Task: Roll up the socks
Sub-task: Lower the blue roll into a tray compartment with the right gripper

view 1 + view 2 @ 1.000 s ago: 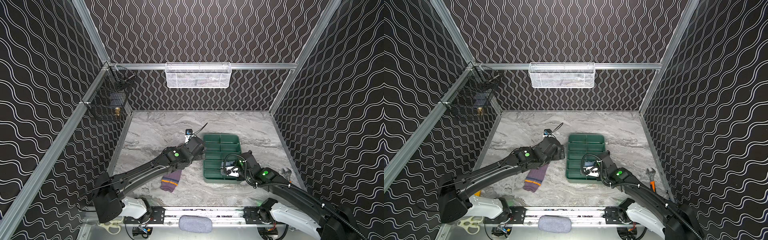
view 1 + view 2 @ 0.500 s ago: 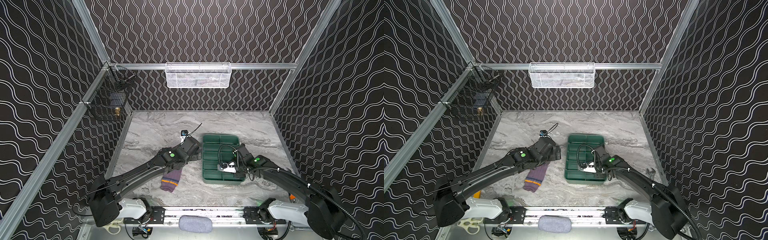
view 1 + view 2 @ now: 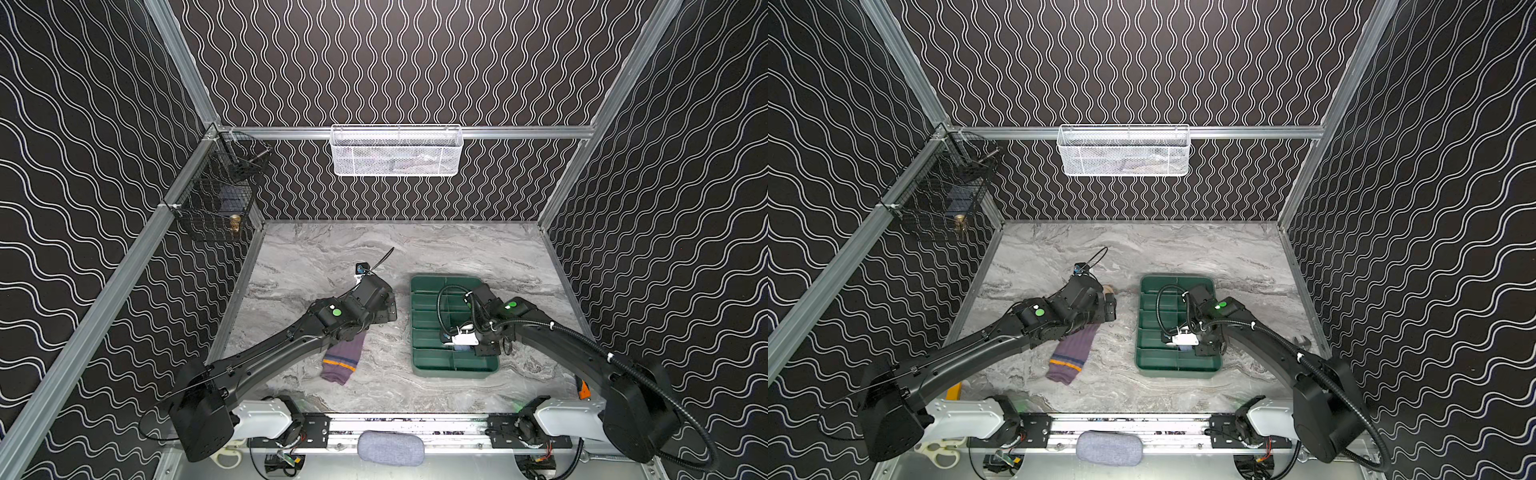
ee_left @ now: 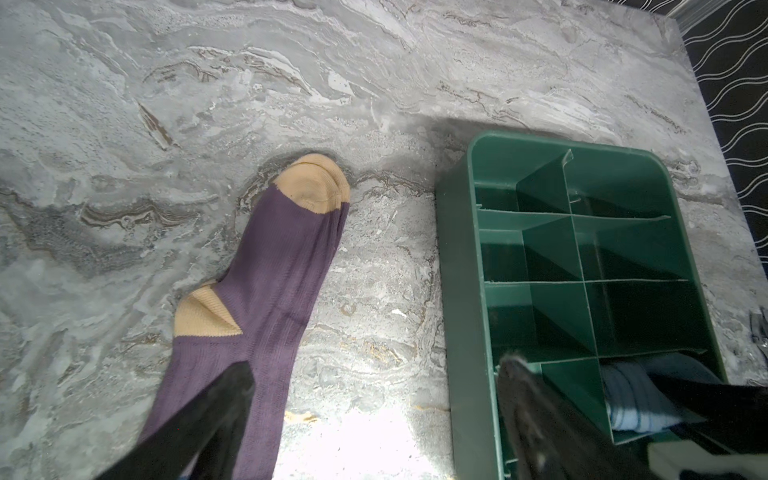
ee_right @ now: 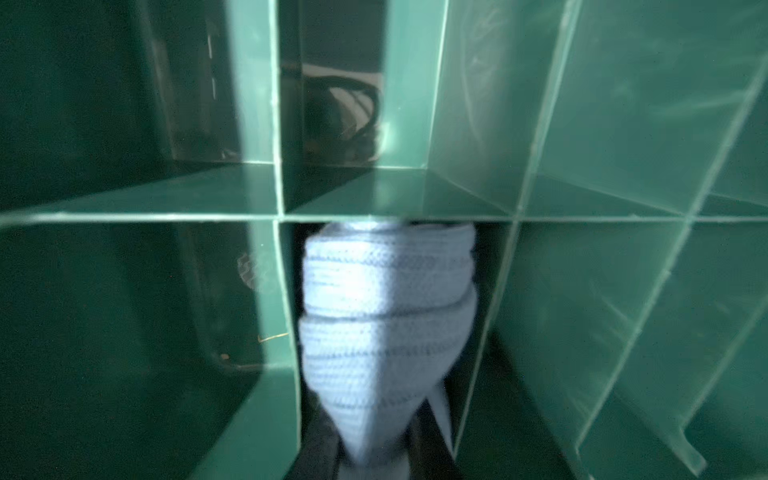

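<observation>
Now the green tray (image 3: 455, 373) sits at 3 o'clock of the flat purple sock (image 3: 340, 361), under the wide-open left gripper (image 4: 374, 424). Near the tray's 5 o'clock, the right gripper (image 3: 463, 345) clamps the rolled blue sock (image 5: 386, 311) inside a compartment. Stowing looks underway; next comes letting go, then rolling the purple sock.

— Where's the purple sock (image 3: 340, 361)?
— I see it flat and unrolled just left of the green divided tray (image 3: 455, 372), not touching it. Its tan toe (image 4: 313, 183) points toward the tray's far end, and the orange-navy striped cuff is level with the near end.
— And the light blue sock (image 5: 386, 311)?
— Rolled into a tight ribbed bundle, down in a compartment toward the tray's near end.
</observation>
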Robot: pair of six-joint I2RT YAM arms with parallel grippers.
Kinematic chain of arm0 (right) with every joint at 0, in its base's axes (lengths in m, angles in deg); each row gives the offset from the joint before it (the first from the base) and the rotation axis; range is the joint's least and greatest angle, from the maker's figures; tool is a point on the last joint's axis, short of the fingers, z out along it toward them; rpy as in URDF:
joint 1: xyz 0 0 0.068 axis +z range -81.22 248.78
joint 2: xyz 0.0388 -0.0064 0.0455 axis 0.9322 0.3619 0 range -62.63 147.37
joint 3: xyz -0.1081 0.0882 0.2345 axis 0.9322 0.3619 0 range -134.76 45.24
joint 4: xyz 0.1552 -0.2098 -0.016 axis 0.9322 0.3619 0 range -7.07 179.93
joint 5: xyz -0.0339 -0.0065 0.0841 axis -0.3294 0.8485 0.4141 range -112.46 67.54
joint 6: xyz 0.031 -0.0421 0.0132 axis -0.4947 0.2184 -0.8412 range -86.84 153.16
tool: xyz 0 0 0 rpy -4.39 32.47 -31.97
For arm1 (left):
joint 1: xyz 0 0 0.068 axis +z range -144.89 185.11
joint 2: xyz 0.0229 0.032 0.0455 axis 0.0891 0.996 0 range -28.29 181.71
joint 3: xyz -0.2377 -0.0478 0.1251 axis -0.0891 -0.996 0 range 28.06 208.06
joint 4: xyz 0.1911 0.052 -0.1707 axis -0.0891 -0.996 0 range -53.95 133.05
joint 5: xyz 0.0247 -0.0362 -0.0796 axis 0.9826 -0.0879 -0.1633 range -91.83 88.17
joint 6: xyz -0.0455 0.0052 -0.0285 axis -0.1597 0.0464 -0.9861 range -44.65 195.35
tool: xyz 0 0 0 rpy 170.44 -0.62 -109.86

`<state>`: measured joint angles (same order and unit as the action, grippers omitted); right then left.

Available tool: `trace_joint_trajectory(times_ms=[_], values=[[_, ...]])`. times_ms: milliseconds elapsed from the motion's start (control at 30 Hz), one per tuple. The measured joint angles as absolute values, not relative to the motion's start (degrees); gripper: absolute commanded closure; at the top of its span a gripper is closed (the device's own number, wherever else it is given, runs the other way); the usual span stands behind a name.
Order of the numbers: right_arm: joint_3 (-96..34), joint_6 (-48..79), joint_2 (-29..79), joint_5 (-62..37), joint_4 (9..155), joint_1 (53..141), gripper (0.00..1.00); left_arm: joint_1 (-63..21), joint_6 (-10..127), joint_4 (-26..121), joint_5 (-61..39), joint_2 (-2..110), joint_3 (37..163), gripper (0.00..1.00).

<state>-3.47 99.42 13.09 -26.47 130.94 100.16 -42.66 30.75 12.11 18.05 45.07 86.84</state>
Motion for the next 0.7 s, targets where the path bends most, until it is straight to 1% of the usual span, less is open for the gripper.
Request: trace_joint_trajectory(times_ms=[167,400,433,500,533,567,700], values=[[-3.45,99.38,16.59,-26.04,129.94,100.18,1.0,-42.5,30.9,12.79,17.52,45.0,86.49,0.05],[0.14,99.16,18.82,-26.08,123.82,100.11,1.0,-42.04,30.93,12.96,17.11,44.87,85.73,0.05],[0.44,99.14,18.95,-26.12,123.14,100.11,0.98,-41.98,30.93,12.94,16.98,44.89,85.75,0.05],[0.75,98.75,19.12,-26.3,122.33,100.11,0.79,-41.82,30.95,12.88,16.91,44.98,85.9,0.05],[0.75,98.66,19.17,-26.34,122.13,100.11,0.66,-41.76,30.95,12.79,16.87,44.98,86.03,0.05],[0.62,98.51,19.23,-26.45,122.05,100.11,0.58,-41.72,30.95,12.59,16.89,44.98,86.25,0.05],[-1.79,98.22,19.1,-26.06,123.9,99.96,0.46,-41.63,30.95,12.02,17.17,44.57,86.51,0.05]])
